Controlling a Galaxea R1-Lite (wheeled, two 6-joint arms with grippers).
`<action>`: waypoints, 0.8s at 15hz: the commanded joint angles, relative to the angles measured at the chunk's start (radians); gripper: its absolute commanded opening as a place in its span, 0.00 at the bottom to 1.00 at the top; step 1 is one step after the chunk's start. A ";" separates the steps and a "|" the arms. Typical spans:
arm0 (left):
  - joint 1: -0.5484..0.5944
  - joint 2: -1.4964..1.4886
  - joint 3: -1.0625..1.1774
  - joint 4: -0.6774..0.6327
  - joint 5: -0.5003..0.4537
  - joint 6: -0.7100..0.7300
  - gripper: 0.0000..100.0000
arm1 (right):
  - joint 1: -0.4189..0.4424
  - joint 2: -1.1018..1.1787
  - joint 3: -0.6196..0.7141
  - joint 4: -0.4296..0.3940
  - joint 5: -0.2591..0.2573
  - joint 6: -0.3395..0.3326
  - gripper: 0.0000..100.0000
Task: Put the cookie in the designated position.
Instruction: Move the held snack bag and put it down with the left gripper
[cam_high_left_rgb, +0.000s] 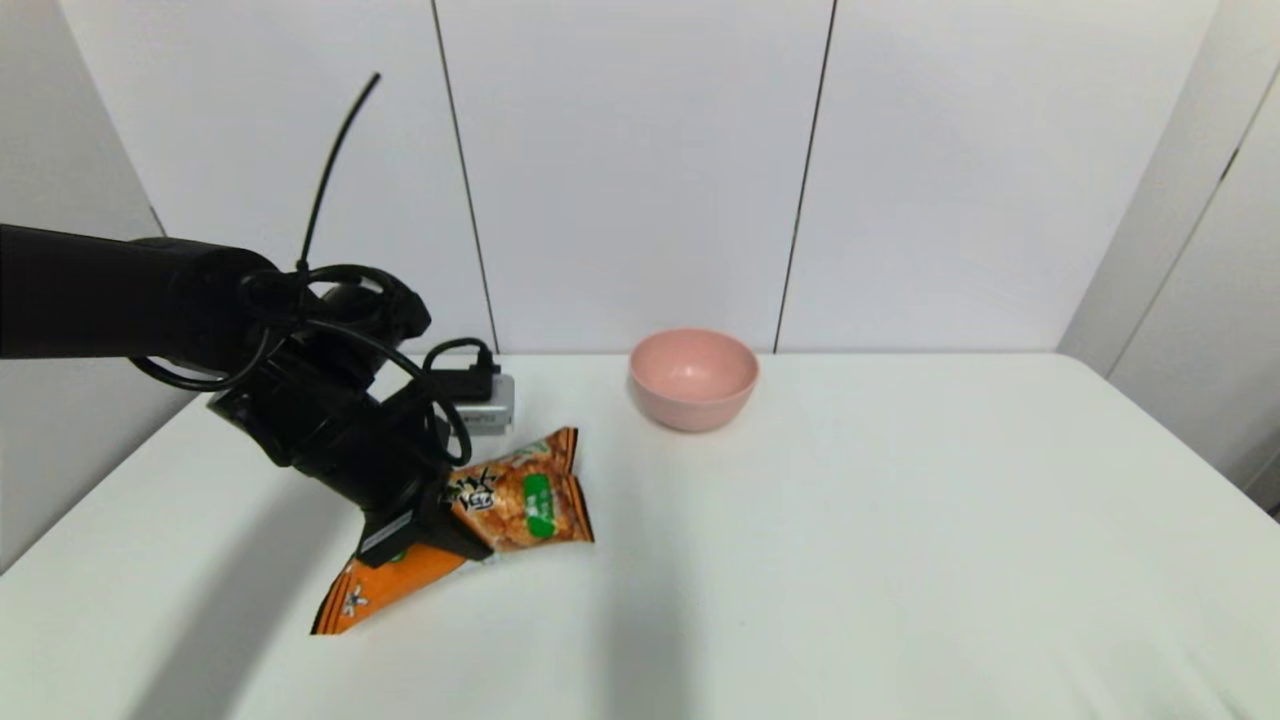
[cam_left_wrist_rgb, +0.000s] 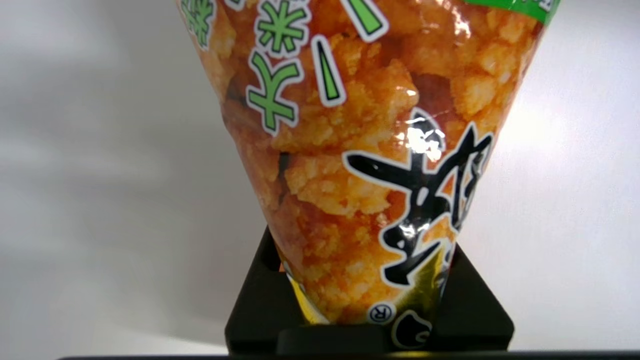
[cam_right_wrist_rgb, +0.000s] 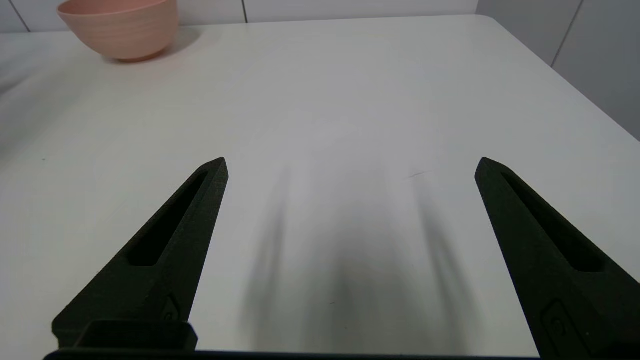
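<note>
- Cookie: bag of thin plastic film, glossy, with bright glare spots and creases across the printed face.
- Pink bowl: smooth, matt to faintly satin finish; fine horizontal ridging on the outer wall.
- Table: smooth white top, matt with a soft sheen.
- Right gripper: black fingers, matt, finely grainy surface.
- Wall panels: smooth, matt white.
</note>
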 joint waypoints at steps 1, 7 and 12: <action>-0.100 -0.106 -0.003 -0.230 -0.064 -0.275 0.00 | 0.000 0.000 0.000 0.000 0.000 0.001 1.00; -0.393 -0.077 -0.027 -0.713 0.033 -0.809 0.00 | 0.000 0.000 0.000 0.000 0.000 -0.001 1.00; -0.528 0.138 -0.355 -0.801 0.467 -0.990 0.00 | 0.000 0.001 0.000 0.000 0.000 -0.001 1.00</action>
